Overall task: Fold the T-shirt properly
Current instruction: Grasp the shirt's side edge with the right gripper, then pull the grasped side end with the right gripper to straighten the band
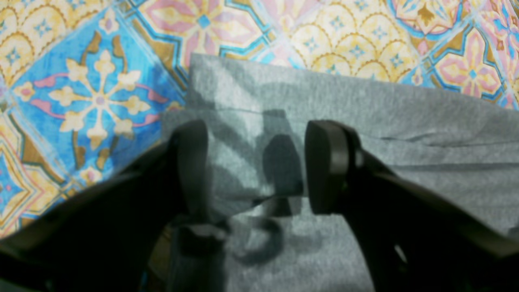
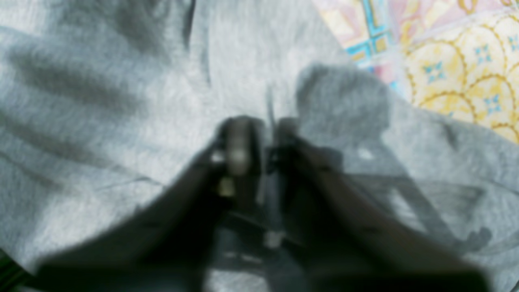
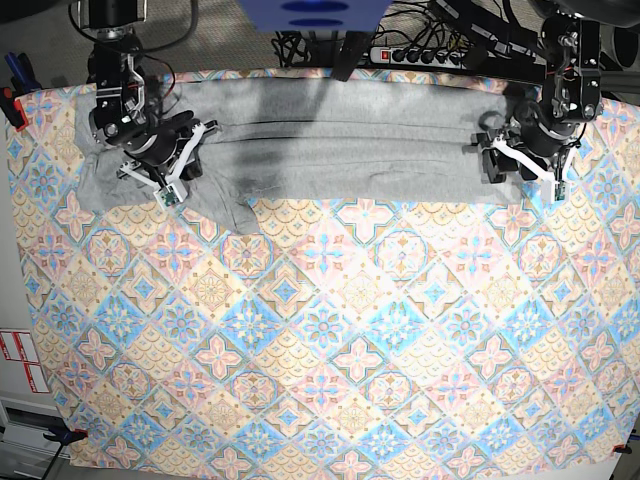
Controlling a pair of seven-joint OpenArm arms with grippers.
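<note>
right jaws pinch a fold of the t-shirt (image 2: 121, 101); left jaws gape wide over its hem

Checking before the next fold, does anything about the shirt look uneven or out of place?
Yes. The T-shirt lies in a long folded band, but its end by the right gripper is rumpled, with a flap sagging below the band's straight edge.

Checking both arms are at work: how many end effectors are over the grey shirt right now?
2. The right end effector is shut on the light heather-grey cotton T-shirt at the base view's left end; the left end effector hangs open over its opposite end.
</note>
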